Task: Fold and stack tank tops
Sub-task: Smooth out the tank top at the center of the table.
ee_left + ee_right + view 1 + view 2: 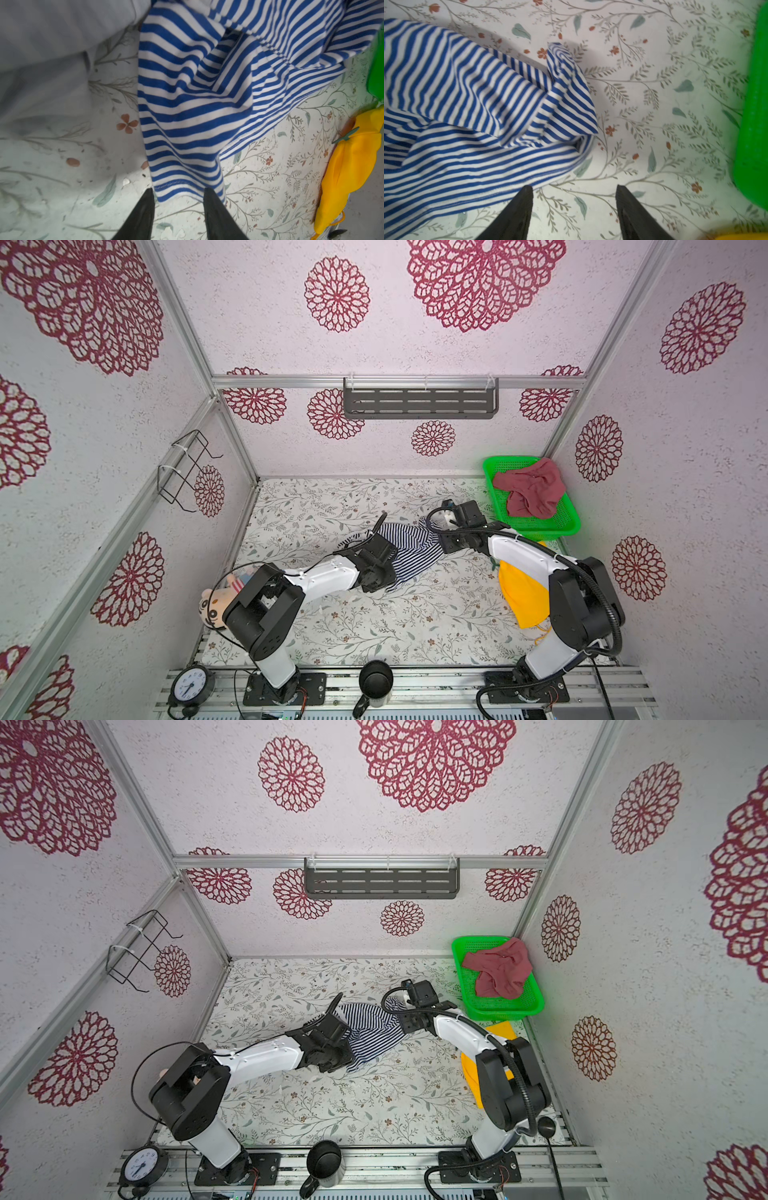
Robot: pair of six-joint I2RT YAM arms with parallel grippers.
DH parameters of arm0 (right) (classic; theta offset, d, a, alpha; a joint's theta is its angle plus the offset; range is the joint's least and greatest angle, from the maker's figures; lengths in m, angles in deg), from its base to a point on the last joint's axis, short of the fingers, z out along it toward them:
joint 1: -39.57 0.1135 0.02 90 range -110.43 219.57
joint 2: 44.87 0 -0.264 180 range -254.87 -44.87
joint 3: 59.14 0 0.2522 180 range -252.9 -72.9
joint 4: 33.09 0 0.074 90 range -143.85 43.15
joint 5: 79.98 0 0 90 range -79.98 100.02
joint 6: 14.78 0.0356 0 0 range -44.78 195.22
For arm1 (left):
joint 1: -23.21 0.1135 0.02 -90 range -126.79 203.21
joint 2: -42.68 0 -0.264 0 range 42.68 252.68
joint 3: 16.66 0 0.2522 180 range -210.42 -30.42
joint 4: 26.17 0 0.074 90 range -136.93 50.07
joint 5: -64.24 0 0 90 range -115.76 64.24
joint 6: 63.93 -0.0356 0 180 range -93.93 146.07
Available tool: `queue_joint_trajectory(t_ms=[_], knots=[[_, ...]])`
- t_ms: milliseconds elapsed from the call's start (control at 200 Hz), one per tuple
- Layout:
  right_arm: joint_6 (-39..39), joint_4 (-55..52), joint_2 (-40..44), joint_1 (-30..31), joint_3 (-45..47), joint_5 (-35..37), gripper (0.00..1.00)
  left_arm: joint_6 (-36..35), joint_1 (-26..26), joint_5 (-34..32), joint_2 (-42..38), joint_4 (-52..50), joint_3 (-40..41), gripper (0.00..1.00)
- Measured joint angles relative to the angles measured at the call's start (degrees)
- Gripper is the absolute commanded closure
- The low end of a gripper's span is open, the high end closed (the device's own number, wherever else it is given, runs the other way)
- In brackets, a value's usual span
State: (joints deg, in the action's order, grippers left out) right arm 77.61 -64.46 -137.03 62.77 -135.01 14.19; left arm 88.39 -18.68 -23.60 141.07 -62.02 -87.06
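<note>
I see bright, even light and soft shadows on the surface (654, 62); the basket (756, 104) blurs, tinting everything beside it green.

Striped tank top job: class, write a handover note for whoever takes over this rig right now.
Left end effector: open, tips at the hem of the striped tank top, gripping nothing.
Right end effector: open over bare table, beside that top.
The striped tank top lies crumpled mid-table; the maroon tank top is bunched in the green basket.
Done: nothing folded or stacked.
Left: flatten, fold both, stack.
</note>
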Motion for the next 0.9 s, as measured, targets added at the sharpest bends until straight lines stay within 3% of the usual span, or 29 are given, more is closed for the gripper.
queue_joint_trajectory(t_ms=[240,335,450,585,721,896], knots=[[2.2,2.6,6.1,-3.5,3.7,0.2,0.34,-0.2,-1.9,-1.5,4.8,-7.1,-5.1,0.59],[2.4,3.7,6.8,-4.0,3.8,0.2,0.34,-0.8,-2.0,-2.2,6.3,-8.0,-6.6,0.72],[2.8,4.3,7.5,-4.2,4.6,0.1,0.34,-0.8,-2.0,-3.0,7.4,-8.5,-7.0,1.00],[2.7,4.3,7.5,-4.5,5.0,-0.5,0.34,-0.9,-2.0,-3.8,7.4,-8.7,-7.0,1.00],[0.4,4.0,6.7,-3.4,4.4,-2.1,0.43,-1.0,-2.0,-6.0,6.0,-9.2,-6.0,1.00],[-5.1,2.8,-2.0,4.5,-4.8,-2.0,0.44,-1.0,-2.0,-7.7,-3.5,-11.3,-0.6,1.00]])
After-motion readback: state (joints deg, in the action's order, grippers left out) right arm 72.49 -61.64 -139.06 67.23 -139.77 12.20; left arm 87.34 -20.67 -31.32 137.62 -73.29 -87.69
